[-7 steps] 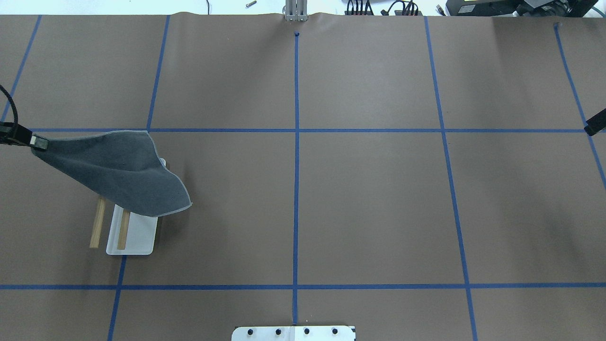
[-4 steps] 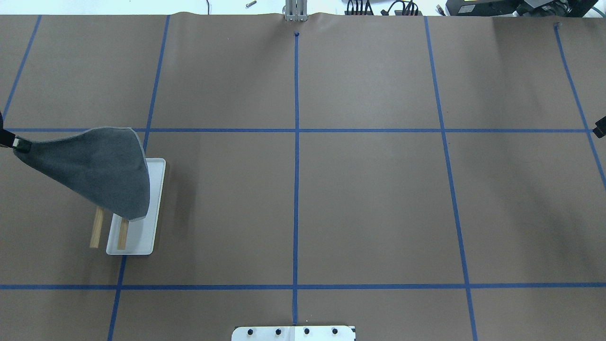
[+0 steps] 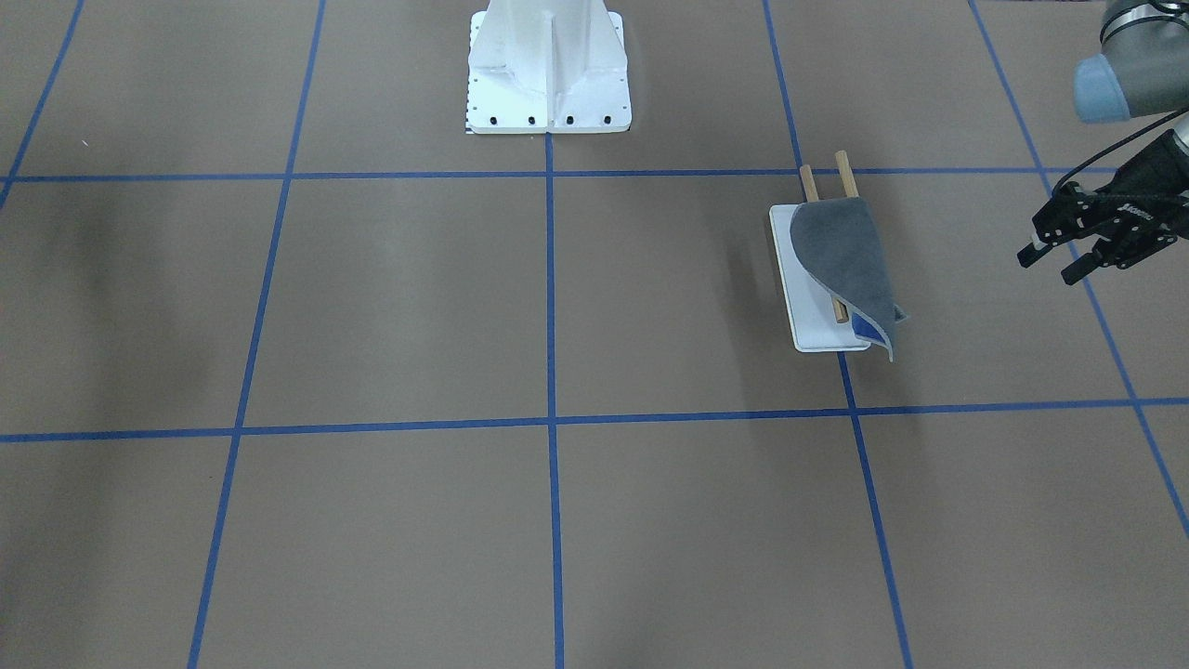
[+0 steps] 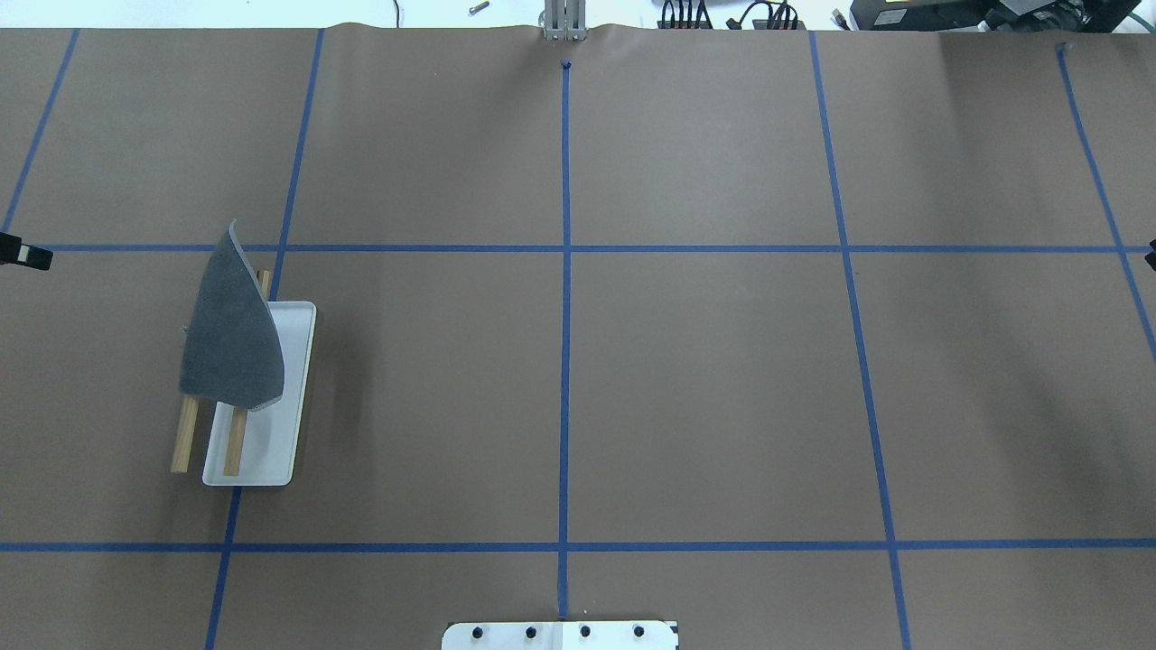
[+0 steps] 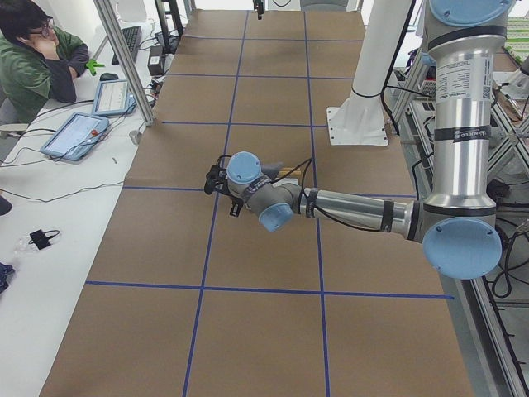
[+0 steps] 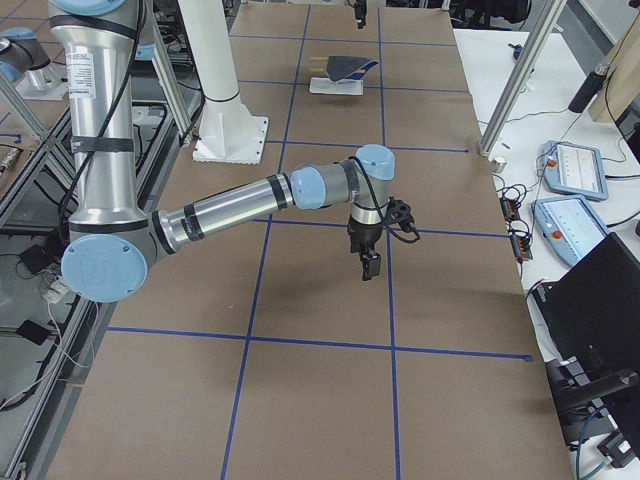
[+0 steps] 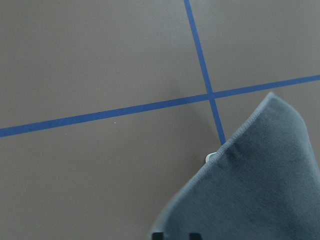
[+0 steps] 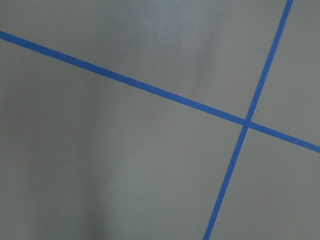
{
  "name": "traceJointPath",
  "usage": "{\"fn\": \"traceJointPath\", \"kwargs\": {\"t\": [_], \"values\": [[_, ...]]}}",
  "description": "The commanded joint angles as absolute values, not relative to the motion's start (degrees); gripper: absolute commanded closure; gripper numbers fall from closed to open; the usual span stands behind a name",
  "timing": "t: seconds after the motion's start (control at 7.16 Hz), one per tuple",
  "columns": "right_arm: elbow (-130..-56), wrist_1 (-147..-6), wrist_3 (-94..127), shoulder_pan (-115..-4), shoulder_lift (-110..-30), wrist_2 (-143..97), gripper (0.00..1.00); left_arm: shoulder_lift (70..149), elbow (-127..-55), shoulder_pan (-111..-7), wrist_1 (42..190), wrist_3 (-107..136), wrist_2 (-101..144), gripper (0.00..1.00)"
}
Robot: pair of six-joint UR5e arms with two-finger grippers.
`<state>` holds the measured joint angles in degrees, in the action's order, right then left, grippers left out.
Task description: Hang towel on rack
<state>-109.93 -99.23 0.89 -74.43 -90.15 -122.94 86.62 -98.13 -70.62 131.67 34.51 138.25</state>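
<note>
The towel (image 4: pixel 230 329) hangs dark grey side up over the rack's two wooden bars (image 4: pixel 185 438), which stand on a white base (image 4: pixel 271 451). In the front view the towel (image 3: pixel 841 251) shows a blue underside at its low corner, and the bars (image 3: pixel 823 179) stick out behind it. My left gripper (image 3: pixel 1050 264) is open and empty, off to the towel's side and apart from it. It just shows at the overhead view's left edge (image 4: pixel 36 257). The left wrist view shows the grey towel (image 7: pixel 265 185) below. My right gripper (image 6: pixel 370 265) is far from the rack; it is open and empty.
The table is covered in brown paper with a blue tape grid (image 4: pixel 565 248). The robot's white base (image 3: pixel 548 65) stands at the table's middle edge. A seated person (image 5: pixel 37 58) and tablets are beside the table's far side.
My left gripper has let go of the towel and drawn back to the left. The towel has dropped onto the rack bars. My right gripper has slid further off the right edge.
</note>
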Motion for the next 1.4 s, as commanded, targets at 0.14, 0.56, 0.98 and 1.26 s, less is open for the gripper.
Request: {"fn": "traceJointPath", "kwargs": {"t": [0.14, 0.56, 0.98, 1.26], "values": [[-107.0, -99.2, 0.7, -77.7, -92.5, -126.8, 0.00, 86.8, -98.5, -74.5, 117.7, 15.4, 128.0, 0.01], [-106.0, -99.1, 0.5, -79.2, -92.5, -129.2, 0.00, 89.1, -98.7, -82.3, 102.4, 4.0, 128.4, 0.01], [-105.8, -99.2, -2.2, -82.1, -94.0, -130.4, 0.00, 87.9, -92.9, -85.6, 102.4, 3.6, 127.1, 0.01], [-105.4, -97.9, -2.0, -85.1, -98.2, -129.8, 0.00, 87.9, -91.9, -86.0, 98.9, 3.6, 130.5, 0.01]]}}
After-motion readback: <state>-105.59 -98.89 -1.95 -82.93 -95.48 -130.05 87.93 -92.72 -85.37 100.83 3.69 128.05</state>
